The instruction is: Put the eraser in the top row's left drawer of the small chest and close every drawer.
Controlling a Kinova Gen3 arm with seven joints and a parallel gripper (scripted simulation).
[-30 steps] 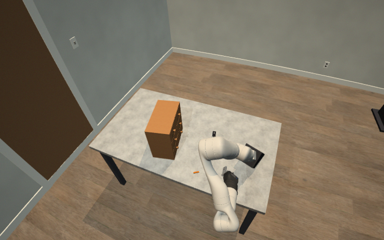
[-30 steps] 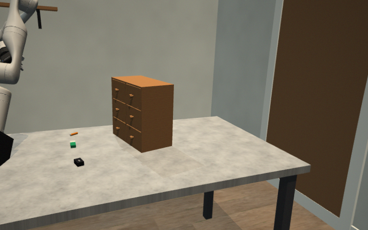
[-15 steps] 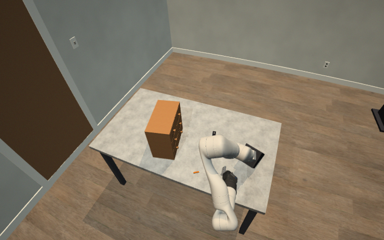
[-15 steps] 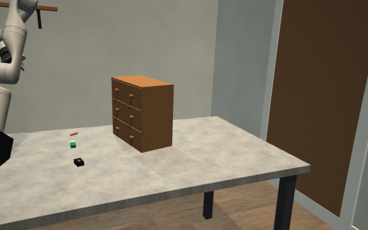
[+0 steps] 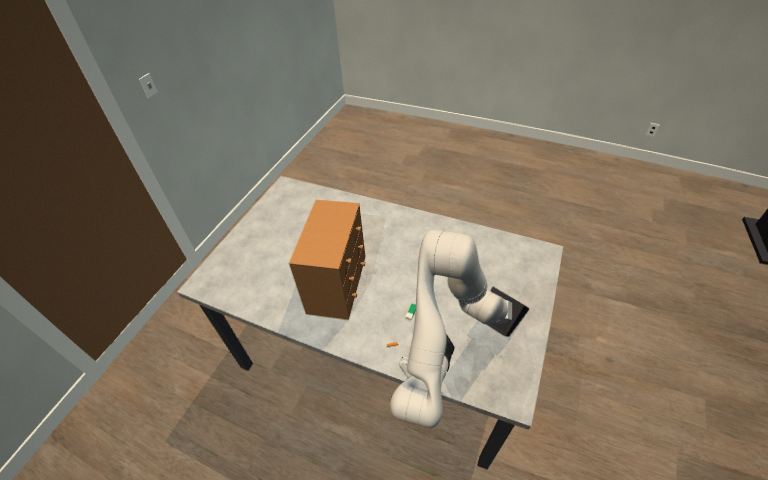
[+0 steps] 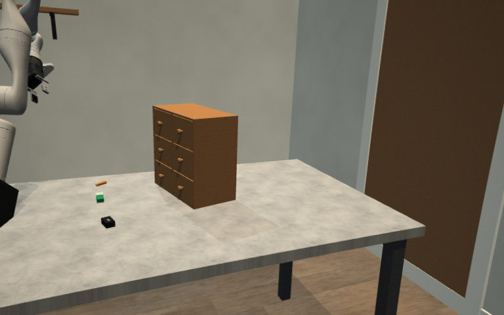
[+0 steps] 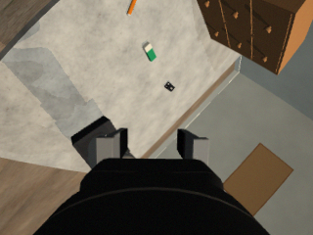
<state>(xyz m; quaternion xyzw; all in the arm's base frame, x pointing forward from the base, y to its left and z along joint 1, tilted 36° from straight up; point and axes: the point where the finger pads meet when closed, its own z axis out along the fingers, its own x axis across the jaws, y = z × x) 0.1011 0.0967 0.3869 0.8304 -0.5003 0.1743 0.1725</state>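
The eraser (image 5: pixel 411 310) (image 6: pixel 99 197) (image 7: pixel 151 51) is a small green and white block lying flat on the table (image 5: pixel 243 266) (image 6: pixel 297 207), in front of the chest. The small wooden chest (image 5: pixel 325 254) (image 6: pixel 208 155) (image 7: pixel 261 0) stands upright with two columns of three drawers, all looking pushed in. Its top-row left drawer (image 6: pixel 160 123) is shut. My gripper (image 6: pixel 39 90) (image 7: pixel 152 139) is open and empty. It hangs high above the table near the robot's base, well away from the eraser and the chest.
A small orange stick (image 5: pixel 391 344) (image 6: pixel 100 183) (image 7: pixel 132 6) lies near the eraser, on the side toward one table edge. A small black box (image 6: pixel 107 222) (image 7: pixel 170 85) lies on the eraser's other side. The black base mount (image 5: pixel 509 311) (image 6: pixel 5 202) sits on the table.
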